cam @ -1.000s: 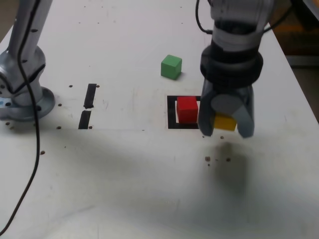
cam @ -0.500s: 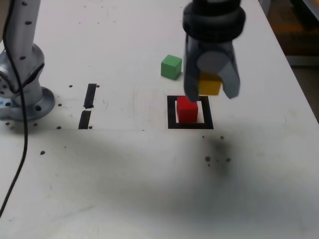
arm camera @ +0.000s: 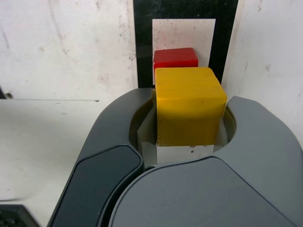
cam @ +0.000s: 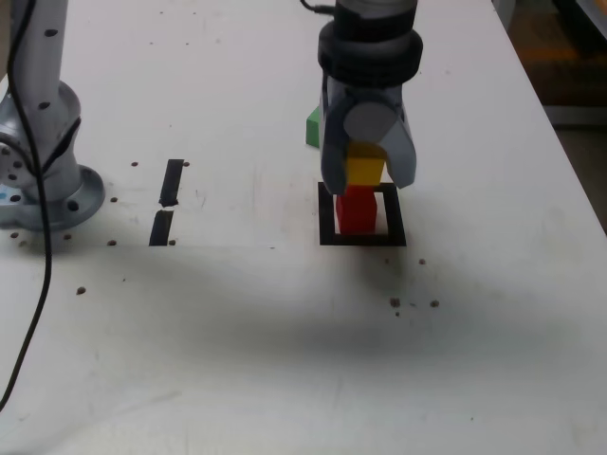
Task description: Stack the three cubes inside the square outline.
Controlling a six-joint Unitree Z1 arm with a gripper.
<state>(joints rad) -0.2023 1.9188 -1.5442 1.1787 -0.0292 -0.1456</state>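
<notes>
Holding the yellow cube [cam: 364, 169] flat and straight in the gripper [cam: 367, 180], jaws squeezed on it, right over the red cube [cam: 357, 209] inside the square outline [cam: 327, 232].

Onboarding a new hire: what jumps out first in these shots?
The pincer, shut on the yellow cube, holds it right above the red cube, which sits inside the black tape square outline near the table's middle. A green cube peeks out behind the arm, outside the square.
</notes>
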